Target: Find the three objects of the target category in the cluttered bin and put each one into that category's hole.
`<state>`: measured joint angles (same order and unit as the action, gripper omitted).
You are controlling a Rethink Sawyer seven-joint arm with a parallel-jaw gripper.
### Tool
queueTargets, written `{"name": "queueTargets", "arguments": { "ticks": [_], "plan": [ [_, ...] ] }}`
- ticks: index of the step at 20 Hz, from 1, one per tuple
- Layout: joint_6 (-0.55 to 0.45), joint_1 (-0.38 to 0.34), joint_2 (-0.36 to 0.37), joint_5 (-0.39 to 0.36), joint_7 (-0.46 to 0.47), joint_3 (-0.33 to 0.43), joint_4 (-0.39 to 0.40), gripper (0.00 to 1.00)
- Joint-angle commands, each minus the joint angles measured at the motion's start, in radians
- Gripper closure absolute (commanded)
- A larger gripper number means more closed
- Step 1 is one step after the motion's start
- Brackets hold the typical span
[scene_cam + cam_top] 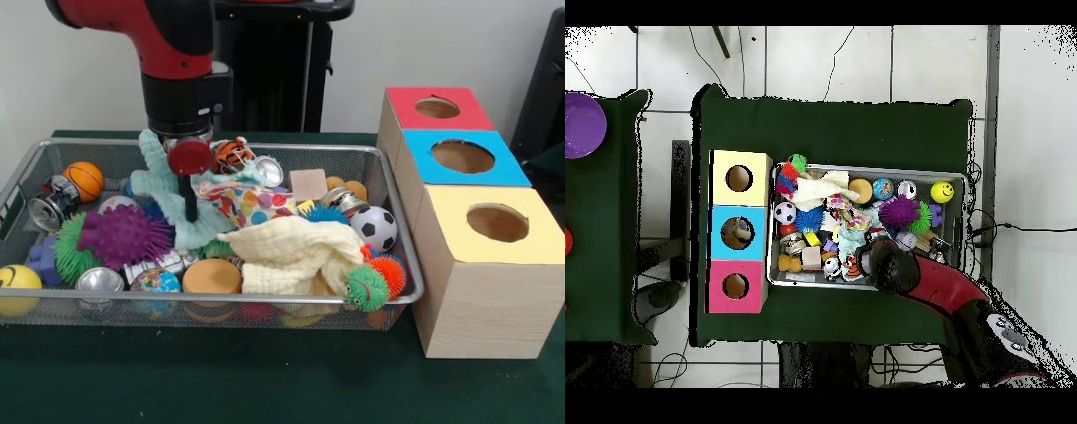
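Note:
The wire mesh bin [399, 231] is full of toys and cloths: a purple spiky ball [124, 235], a small basketball [83, 179], a soccer ball [377, 227], a cream cloth [291, 252], a mint cloth [163, 181] and a spotted cloth [247, 205]. My gripper [190, 215] reaches down into the left middle of the bin, onto the mint cloth. I cannot tell if it is open or shut. In the overhead view the arm [900, 270] covers the gripper above the bin [960, 180]. Three wooden boxes stand beside the bin, with holes in red [437, 108], blue [463, 156] and yellow [497, 223] tops.
A tiger toy [231, 155], a wooden block [308, 184], metal cans [48, 205], a yellow smiley ball [18, 284] and a green and orange spiky toy [375, 281] also lie in the bin. In the overhead view something shows inside the blue box's hole [737, 233].

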<state>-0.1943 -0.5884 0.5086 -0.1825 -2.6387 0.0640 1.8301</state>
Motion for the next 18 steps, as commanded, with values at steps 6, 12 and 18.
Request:
{"name": "queueTargets", "arguments": {
  "ticks": [6,12,18],
  "plan": [
    [-0.015,0.066,-0.109,0.029,-0.076,-0.098,-0.056,0.0],
    [-0.015,0.057,-0.095,-0.019,-0.003,-0.095,-0.081,1.0],
    [-0.139,-0.07,0.046,-0.049,0.142,-0.044,-0.11,1.0]
  ]
}}
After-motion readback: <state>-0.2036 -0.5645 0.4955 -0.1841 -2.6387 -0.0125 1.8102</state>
